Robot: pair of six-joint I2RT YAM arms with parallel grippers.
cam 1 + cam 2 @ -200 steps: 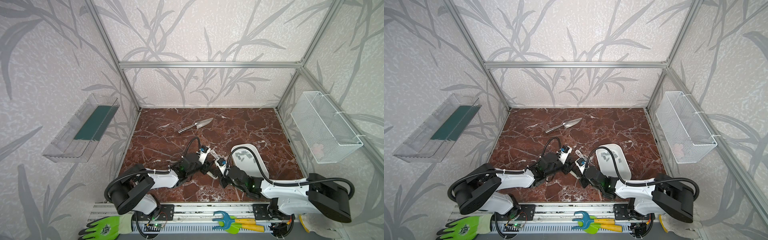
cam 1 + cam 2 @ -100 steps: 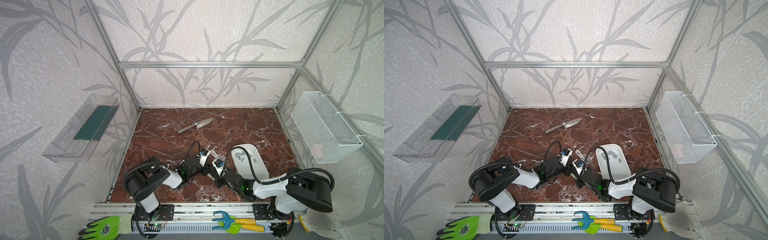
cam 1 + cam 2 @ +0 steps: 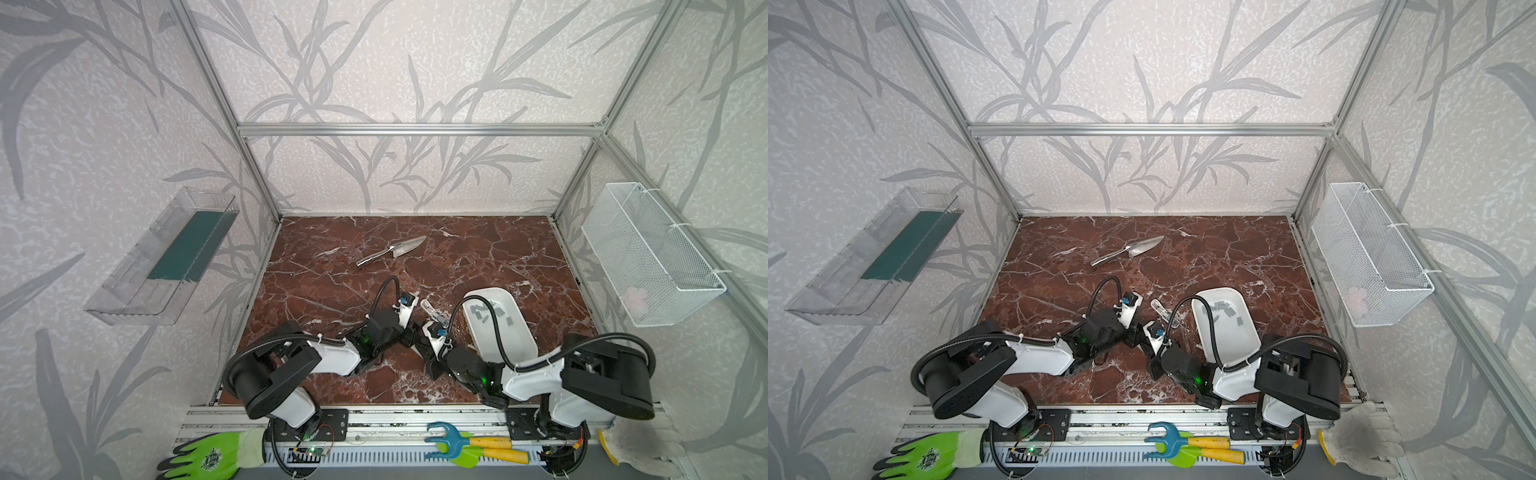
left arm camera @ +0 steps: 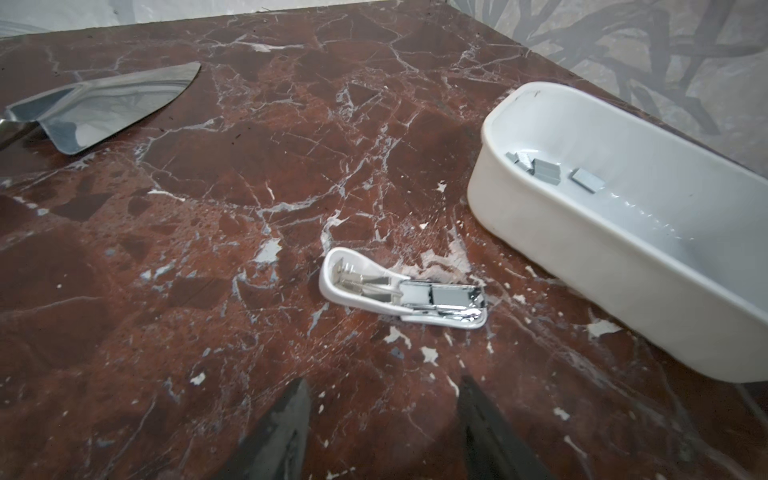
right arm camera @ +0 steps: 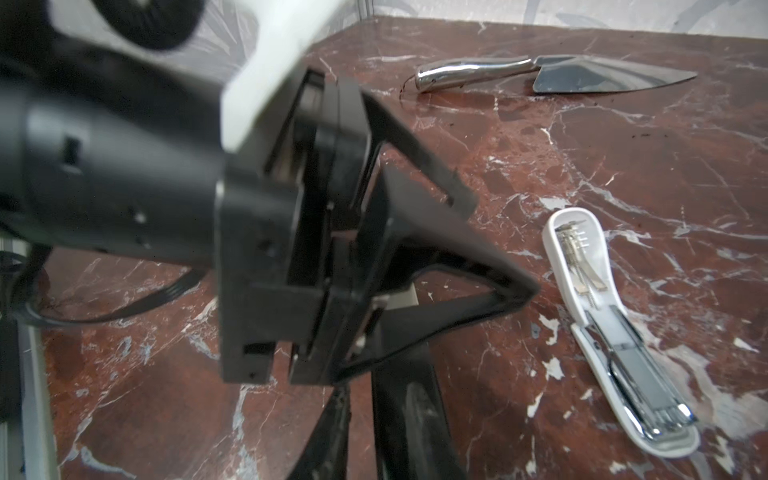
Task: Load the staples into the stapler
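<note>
The white stapler (image 3: pixel 434 313) (image 4: pixel 399 291) (image 5: pixel 615 332) lies folded open flat on the marble, and a grey block shows in its metal channel. Several grey staples (image 3: pixel 488 311) (image 4: pixel 544 170) lie in the white tray (image 3: pixel 519 349) (image 4: pixel 540 249) just right of it. My left gripper (image 3: pixel 410 332) (image 4: pixel 384 386) is open and empty, a short way in front of the stapler. My right gripper (image 3: pixel 420 347) (image 5: pixel 361 399) sits close beside the left one. A narrow gap separates its fingers (image 5: pixel 409 415), with nothing between them.
A shiny metal trowel (image 3: pixel 392 250) (image 4: pixel 104 108) (image 5: pixel 540 75) lies toward the back of the table. A wire basket (image 3: pixel 648 257) hangs on the right wall and a clear bin (image 3: pixel 162 257) on the left. The left gripper's body (image 5: pixel 291 232) fills much of the right wrist view.
Both grippers have moved only slightly. The left jaws have widened and the right jaws have parted slightly. The stapler lies where it was.
</note>
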